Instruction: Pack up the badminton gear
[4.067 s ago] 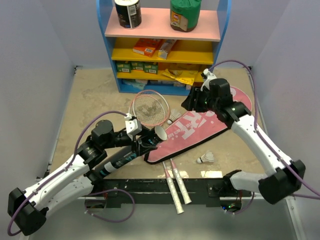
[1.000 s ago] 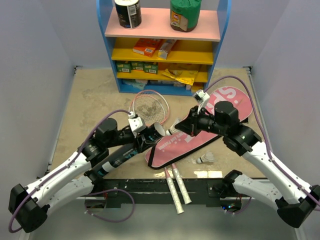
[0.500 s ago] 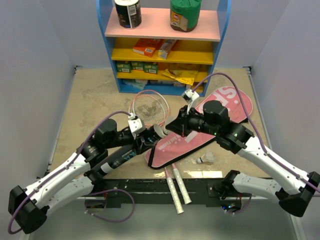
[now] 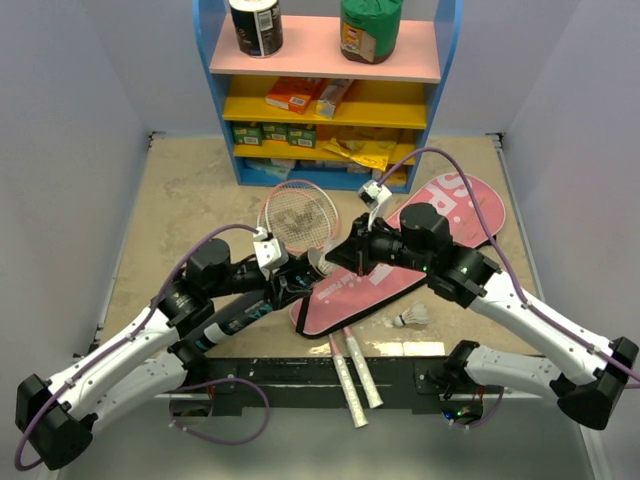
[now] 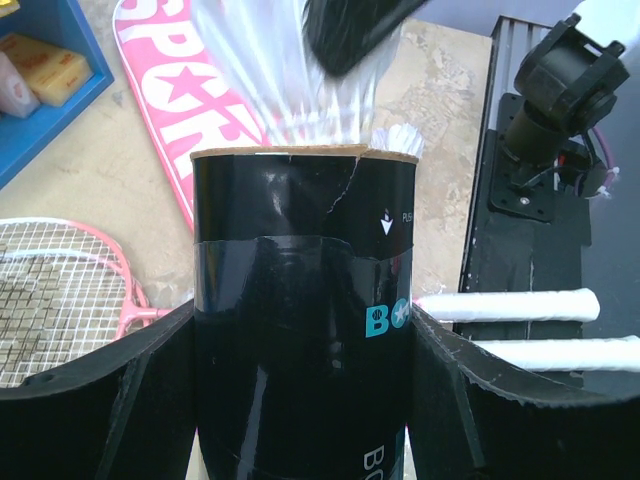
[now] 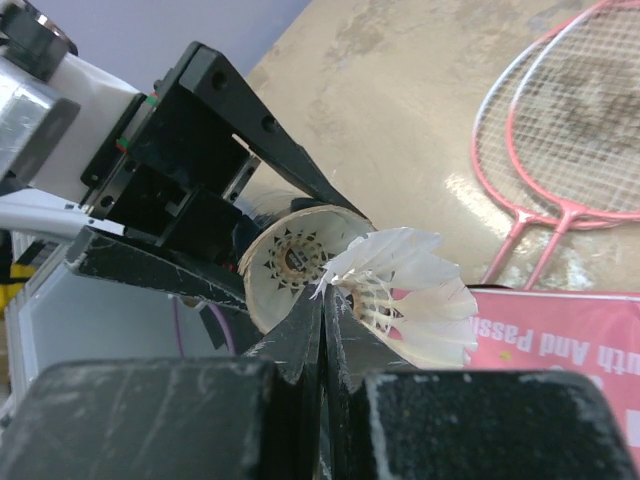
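Shuttlecock [image 6: 405, 300]: white-feathered, nipped at the edge of its skirt by the right pincer [image 6: 325, 300], right at the open mouth of the black tube [image 6: 300, 265]. In the left wrist view its blurred feathers stand just above the tube's rim.
Right arm: reaches in from the right across the pink racket bag [image 4: 350, 297], wrist low, pincer pointing left at the tube's mouth.
Right pincer: jaws fully closed on the feather edge.
Left arm: stretched forward and rightward from its base, low over the table [image 4: 190, 190].
Left pincer [image 4: 290, 280]: fingers [image 5: 100, 400] pressed on both sides of the tube, holding it tilted, mouth toward the right pincer.
Rackets [image 4: 300, 215]: two pink frames overlapping on the table beyond the tube, shafts hidden by the bag, white handles showing past its near edge.
Second shuttlecock [image 4: 411, 318]: on the table, just beside the bag's near edge.
Bag: flat, lettering up, right of the tube.
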